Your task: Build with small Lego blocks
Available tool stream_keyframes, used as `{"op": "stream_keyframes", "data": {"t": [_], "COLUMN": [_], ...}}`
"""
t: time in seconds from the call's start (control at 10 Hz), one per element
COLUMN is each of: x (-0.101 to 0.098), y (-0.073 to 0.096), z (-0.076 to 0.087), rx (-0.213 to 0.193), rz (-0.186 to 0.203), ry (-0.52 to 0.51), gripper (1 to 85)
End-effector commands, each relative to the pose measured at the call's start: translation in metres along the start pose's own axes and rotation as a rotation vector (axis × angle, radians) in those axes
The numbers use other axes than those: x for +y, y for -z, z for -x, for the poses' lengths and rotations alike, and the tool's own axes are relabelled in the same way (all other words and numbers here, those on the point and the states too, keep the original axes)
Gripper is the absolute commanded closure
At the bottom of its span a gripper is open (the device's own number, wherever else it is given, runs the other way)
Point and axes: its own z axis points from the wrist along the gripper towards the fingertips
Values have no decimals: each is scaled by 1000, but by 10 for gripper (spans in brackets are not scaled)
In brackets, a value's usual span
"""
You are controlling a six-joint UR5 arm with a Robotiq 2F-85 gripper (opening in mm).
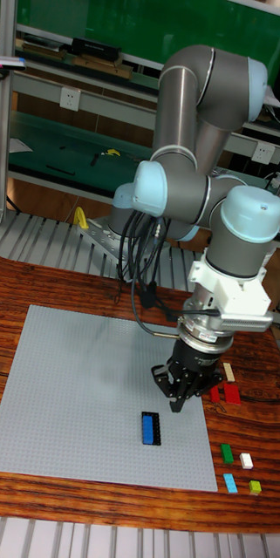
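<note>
While its gripper (180, 403) hangs low over the right edge of a grey Lego baseplate (70, 384), a UR5 arm (201, 174) bends above a wooden table (35, 283). Whether the dark jaws are apart or together cannot be told from this angle. A blue brick (146, 428) on top of a wider black brick (155, 429) sits on the plate. Loose red (227, 394), cream (229, 372), green (227, 452), white (246, 461), light-blue (231, 483) and lime (256, 487) bricks lie on the table to the right.
</note>
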Motion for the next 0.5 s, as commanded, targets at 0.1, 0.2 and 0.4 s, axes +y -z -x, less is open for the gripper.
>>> {"op": "stream_keyframes", "data": {"t": [0.1,0.2,0.4], "x": [38,53,65], "y": [5,6,5], "z": [-19,-27,-33], "rx": [11,7,-8], "rz": [29,24,15], "ry": [-41,-74,-95], "gripper": [843,843,843]}}
